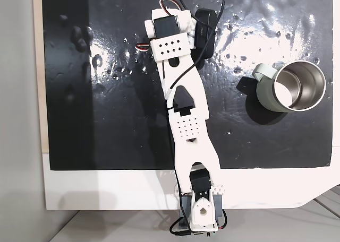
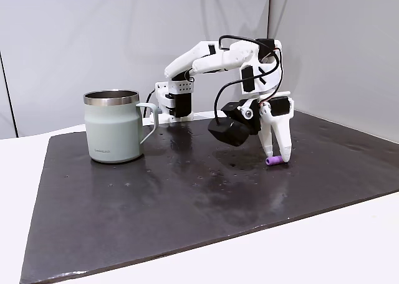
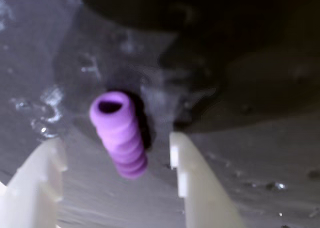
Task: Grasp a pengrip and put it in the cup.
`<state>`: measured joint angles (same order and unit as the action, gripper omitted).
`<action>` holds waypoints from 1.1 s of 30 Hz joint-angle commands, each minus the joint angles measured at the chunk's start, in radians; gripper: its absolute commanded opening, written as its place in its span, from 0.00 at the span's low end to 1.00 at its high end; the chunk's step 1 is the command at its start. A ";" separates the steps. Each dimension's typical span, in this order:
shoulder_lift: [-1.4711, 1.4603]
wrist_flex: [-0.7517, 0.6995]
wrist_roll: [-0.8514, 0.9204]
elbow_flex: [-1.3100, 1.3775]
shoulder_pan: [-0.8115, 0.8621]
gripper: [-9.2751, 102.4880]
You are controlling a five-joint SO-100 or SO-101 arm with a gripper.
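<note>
Right now your white two-finger gripper (image 3: 115, 163) has its jaws spread apart, tips down at the mat, w/ the small purple ribbed pengrip tube (image 3: 120, 135) lying between them in the wrist view. Nothing's clamped: you can see gaps on both sides of the tube, and its open end faces the camera. In a fixed view the gripper (image 2: 278, 156) points straight down w/ the pengrip (image 2: 274, 160) lying on its side on the mat at the fingertips; can't tell if it touches them.

Your white arm (image 1: 183, 93) stretches across the shiny black mat (image 1: 106, 120), which sits on a white tabletop (image 1: 106, 191). The pale grey-green mug w/ steel inside (image 1: 289, 88) stands upright, well apart from the gripper, handle toward the arm. In a fixed view the cup (image 2: 115, 126) is far left on the mat.
</note>
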<state>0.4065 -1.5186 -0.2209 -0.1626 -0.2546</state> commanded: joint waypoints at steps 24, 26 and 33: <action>0.380 -0.052 0.012 -0.110 0.048 0.08; 0.499 -0.051 0.012 -0.178 0.048 0.08; 0.811 -0.037 0.014 -0.379 0.058 0.08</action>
<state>1.0538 -1.5616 -0.2148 -0.5031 -0.2132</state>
